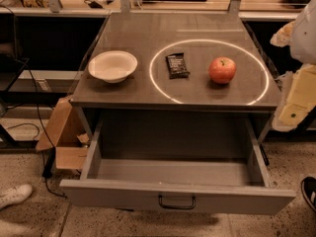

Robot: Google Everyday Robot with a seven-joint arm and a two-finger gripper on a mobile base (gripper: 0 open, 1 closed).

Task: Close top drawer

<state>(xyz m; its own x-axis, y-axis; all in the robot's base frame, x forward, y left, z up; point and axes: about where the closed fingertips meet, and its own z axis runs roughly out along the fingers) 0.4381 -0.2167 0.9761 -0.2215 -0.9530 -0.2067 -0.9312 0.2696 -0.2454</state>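
Note:
The top drawer is a wide, deep grey metal drawer. It is pulled far out toward me from under the grey table top. Its flat front panel carries one small dark loop handle at the centre. The inside of the drawer shows only its bare grey floor. My gripper is at the right edge of the view, raised beside the table's right edge, well above and behind the drawer front. It touches nothing.
On the table top are a white bowl, a dark snack bar and a red apple, the last two inside a ring of light. My gripper's yellowish fingers hang at the right. A cardboard box, cables and a white shoe lie at the left.

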